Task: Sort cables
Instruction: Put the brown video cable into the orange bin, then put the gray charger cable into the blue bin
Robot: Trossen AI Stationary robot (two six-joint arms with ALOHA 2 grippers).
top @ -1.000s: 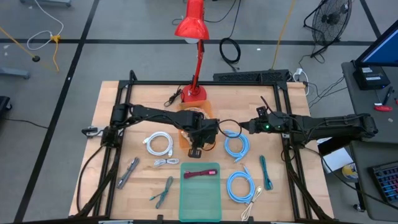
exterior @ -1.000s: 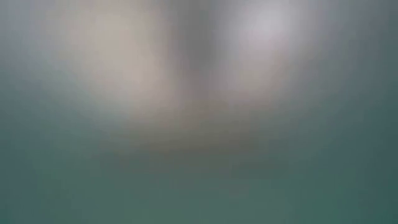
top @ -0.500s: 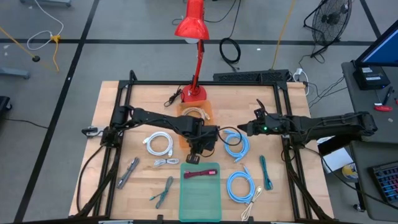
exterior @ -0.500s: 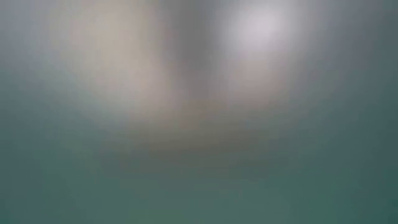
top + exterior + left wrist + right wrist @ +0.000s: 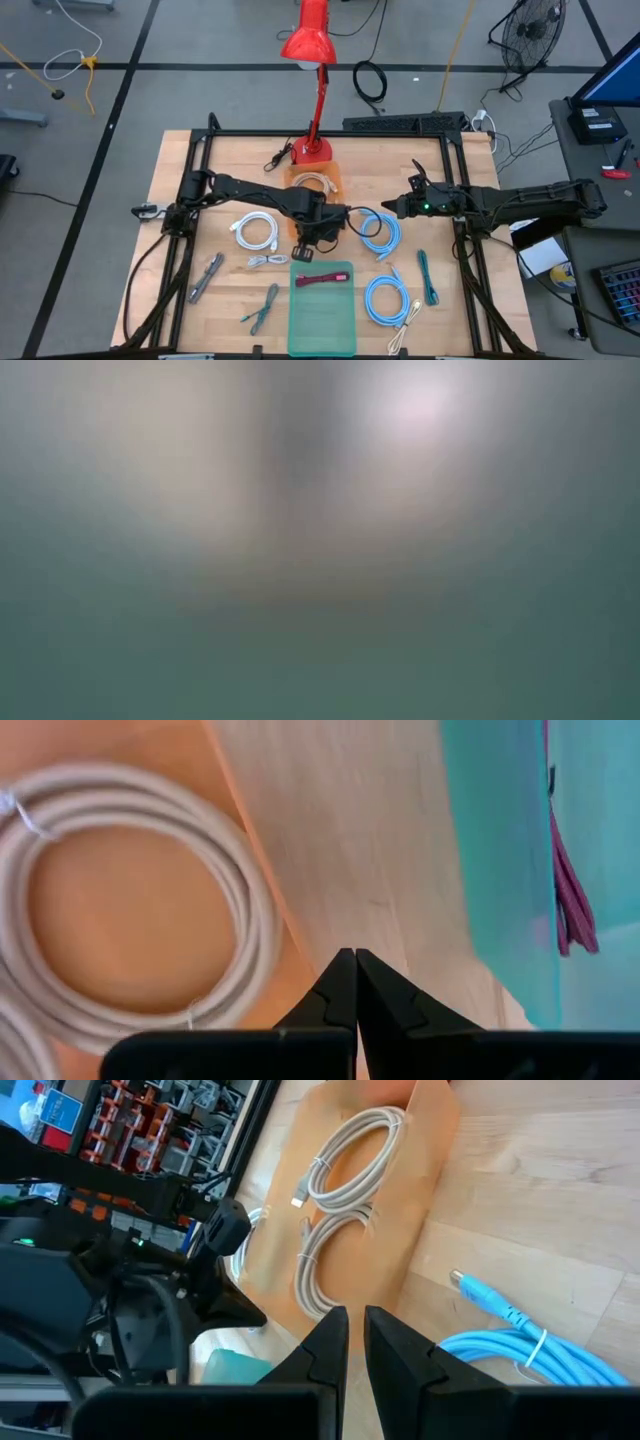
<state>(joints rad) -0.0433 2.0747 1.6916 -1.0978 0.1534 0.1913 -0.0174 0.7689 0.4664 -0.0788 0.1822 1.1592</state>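
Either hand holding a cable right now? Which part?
No. The left hand is shut on nothing, above bare wood beside the beige coil. The right hand holds nothing either.

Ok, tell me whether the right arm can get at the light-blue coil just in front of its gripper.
Probably yes. The right gripper hangs right beside the light-blue coil, with nothing lying between them. The left gripper, shut, sits at the coil's far side, so it might crowd a wide approach.

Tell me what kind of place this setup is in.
Probably a robotics lab or workshop. Two robot arms work at a framed wooden table under a red lamp, beside a side desk with a monitor, a floor fan, and taped lines on the floor.
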